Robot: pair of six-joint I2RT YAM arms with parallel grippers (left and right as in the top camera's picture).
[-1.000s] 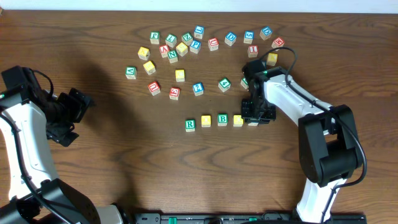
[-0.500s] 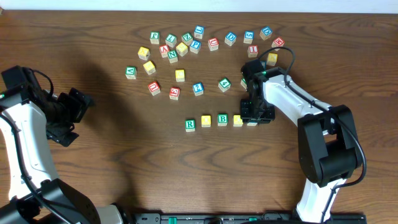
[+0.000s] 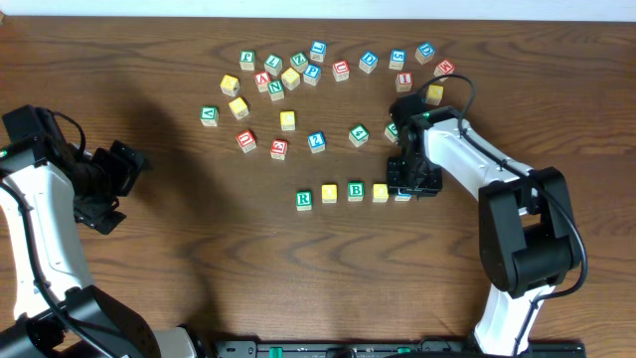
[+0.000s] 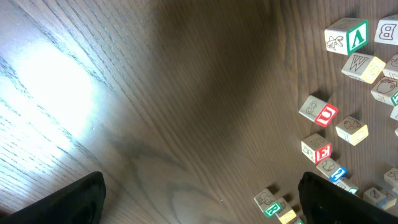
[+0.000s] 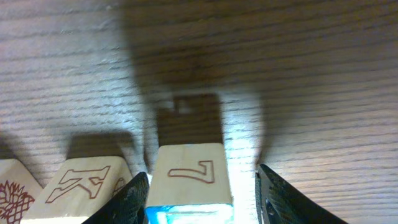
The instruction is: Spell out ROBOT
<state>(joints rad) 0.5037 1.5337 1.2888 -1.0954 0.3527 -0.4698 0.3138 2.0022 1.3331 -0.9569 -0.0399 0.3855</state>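
Observation:
A row of cubes lies on the table: green-framed R [image 3: 304, 199], a yellow-topped cube [image 3: 329, 193], green-framed B [image 3: 355, 191] and a second yellow-topped cube [image 3: 380, 192]. The blue-framed T cube [image 3: 402, 195] sits at the row's right end, partly under my right gripper [image 3: 411, 181]. In the right wrist view the T cube [image 5: 189, 171] rests on the table between the fingers of the right gripper [image 5: 202, 186]. The left finger is at its side and a gap shows on the right. My left gripper [image 3: 119, 187] is wide open and empty at the far left, and it also shows in the left wrist view [image 4: 202, 193].
Several other letter cubes are scattered at the back [image 3: 298, 70]. A green cube [image 3: 359, 133], a blue one [image 3: 316, 141] and a yellow one [image 3: 287, 120] lie behind the row. A red-lettered cube [image 3: 403, 82] and a yellow cube [image 3: 434, 93] lie behind the right arm.
My right gripper has shifted slightly toward the back, over the row's right end. The row of cubes and the left arm have not moved.

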